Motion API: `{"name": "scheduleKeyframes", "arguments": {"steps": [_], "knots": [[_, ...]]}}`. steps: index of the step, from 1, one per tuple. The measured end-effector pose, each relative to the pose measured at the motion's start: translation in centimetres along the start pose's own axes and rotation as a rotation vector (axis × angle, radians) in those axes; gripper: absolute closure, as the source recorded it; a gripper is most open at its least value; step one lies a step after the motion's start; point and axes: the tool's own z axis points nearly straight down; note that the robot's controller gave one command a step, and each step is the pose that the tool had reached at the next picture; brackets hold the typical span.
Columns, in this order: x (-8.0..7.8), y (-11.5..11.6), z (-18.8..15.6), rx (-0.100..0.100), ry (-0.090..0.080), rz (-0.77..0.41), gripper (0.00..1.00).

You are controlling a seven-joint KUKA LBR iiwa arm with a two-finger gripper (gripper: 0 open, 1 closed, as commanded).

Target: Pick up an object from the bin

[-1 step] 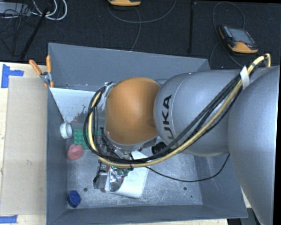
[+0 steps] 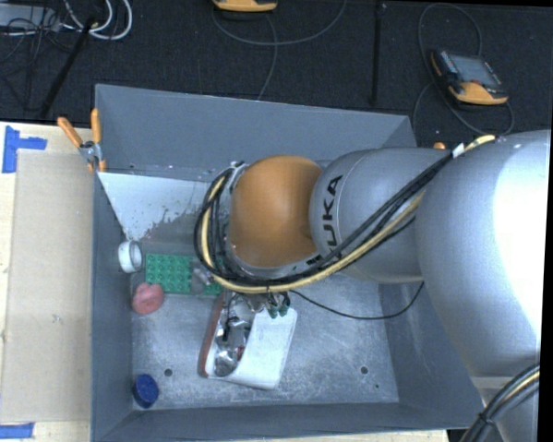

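Note:
Part of my gripper (image 2: 255, 307) shows as a dark body just below the arm's orange cover, near the middle of the bin. Right under it lies a white rectangular block (image 2: 268, 352). A shiny metal piece with a long brown strip (image 2: 216, 344) rests along the block's left edge. A green studded plate (image 2: 169, 273) lies to the left, partly tucked under the arm. A pink rounded lump (image 2: 149, 297) sits just below the plate.
A small white cylinder (image 2: 130, 255) lies by the left wall, above the pink lump. A blue cap (image 2: 145, 390) sits in the front left corner. The big silver arm covers the right and back of the bin.

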Motion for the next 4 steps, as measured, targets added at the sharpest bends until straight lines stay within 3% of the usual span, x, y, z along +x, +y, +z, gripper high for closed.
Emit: {"name": "scheduleKeyframes", "arguments": {"steps": [1, 2, 3, 4], "knots": [[3.5, -4.0, -3.2, 0.001, 0.000, 0.070, 0.00], [1.7, -9.7, -3.3, 0.003, -0.004, 0.027, 0.00], [1.1, -10.7, 0.0, 0.000, 0.000, 0.274, 0.00], [3.8, -10.2, -0.1, -0.001, 0.001, 0.349, 0.00]]}}
